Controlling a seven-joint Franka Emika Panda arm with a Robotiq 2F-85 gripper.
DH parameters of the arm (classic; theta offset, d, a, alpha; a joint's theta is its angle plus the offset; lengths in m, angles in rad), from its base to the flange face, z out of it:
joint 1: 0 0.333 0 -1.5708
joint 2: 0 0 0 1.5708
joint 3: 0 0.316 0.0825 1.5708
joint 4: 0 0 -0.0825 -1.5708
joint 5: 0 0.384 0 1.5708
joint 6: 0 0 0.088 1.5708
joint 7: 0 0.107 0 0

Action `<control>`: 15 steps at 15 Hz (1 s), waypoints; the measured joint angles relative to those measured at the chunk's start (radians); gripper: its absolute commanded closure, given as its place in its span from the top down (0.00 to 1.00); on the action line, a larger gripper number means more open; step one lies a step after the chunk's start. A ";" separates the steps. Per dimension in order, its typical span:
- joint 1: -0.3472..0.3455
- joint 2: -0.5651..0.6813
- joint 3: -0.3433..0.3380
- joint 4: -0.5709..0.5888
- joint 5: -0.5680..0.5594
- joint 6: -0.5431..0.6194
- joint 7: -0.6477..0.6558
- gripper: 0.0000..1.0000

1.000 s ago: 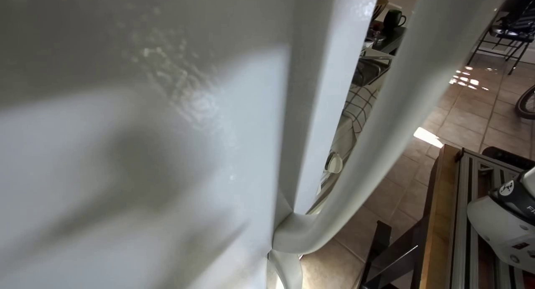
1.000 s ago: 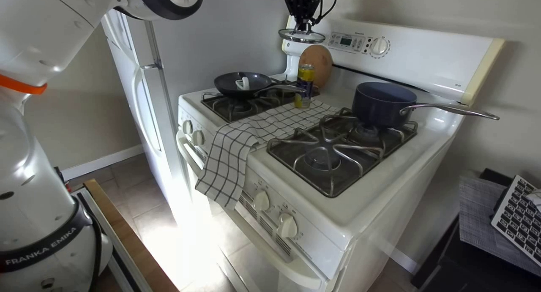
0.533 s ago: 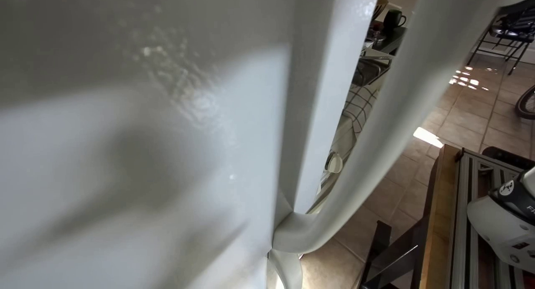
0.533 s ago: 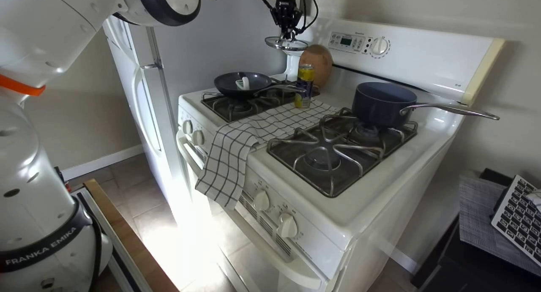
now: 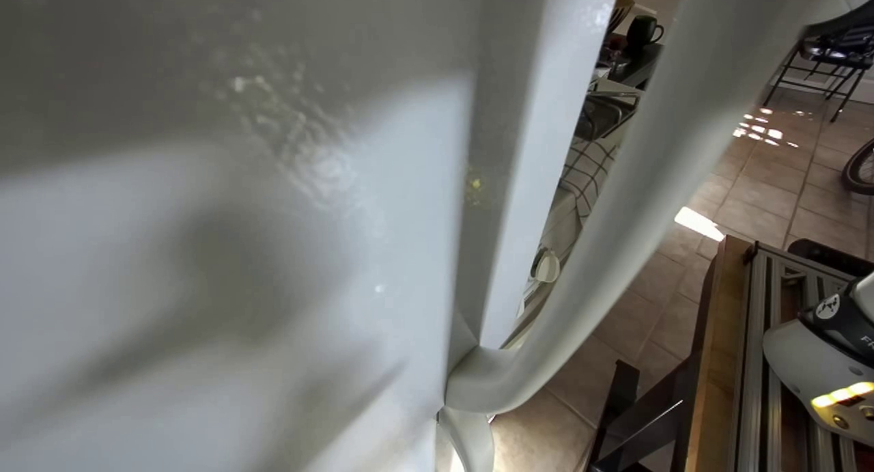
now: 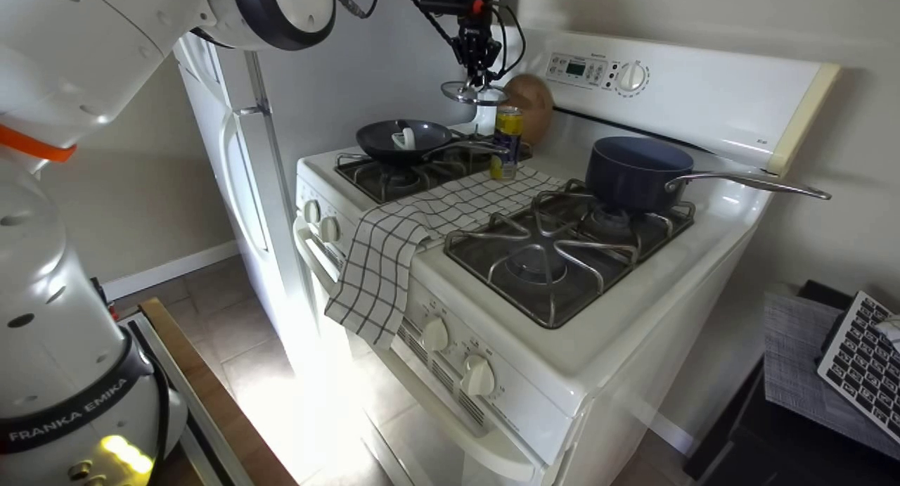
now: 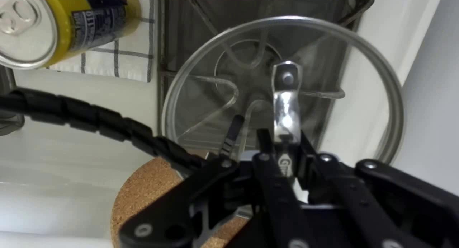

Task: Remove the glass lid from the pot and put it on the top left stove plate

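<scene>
A: Your gripper (image 7: 285,147) is clamping the metal handle (image 7: 287,110) of the glass lid (image 7: 312,75), its black fingers (image 7: 265,142) pressing from both sides at the lower middle of the wrist view.

B: So you're holding that lid in the air. In an exterior view it's hanging at the upper middle of the frame, above the stove (image 6: 619,314); in the wrist view you're seeing a metal grate (image 7: 358,12) beneath it.

A: At your upper left there, a drink can (image 7: 96,22) is standing on a checked cloth (image 7: 132,65). A cork mat (image 7: 150,187) is peeking out at lower left, your gripper partly covering it.

B: Farther out, in an exterior view, a dark pan (image 6: 376,140) is sitting left of centre and a blue pot (image 6: 633,169) is resting right of centre, both on the stove. A fridge (image 6: 351,78) is standing behind the pan.
</scene>
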 measured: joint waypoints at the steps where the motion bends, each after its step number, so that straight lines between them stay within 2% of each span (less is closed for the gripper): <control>1: 0.000 0.000 -0.001 -0.013 0.000 0.005 0.004 0.05; 8: 0.012 -0.021 -0.012 -0.150 0.000 0.113 0.071 0.05; 15: 0.028 -0.144 -0.024 -0.439 -0.001 0.278 0.135 0.05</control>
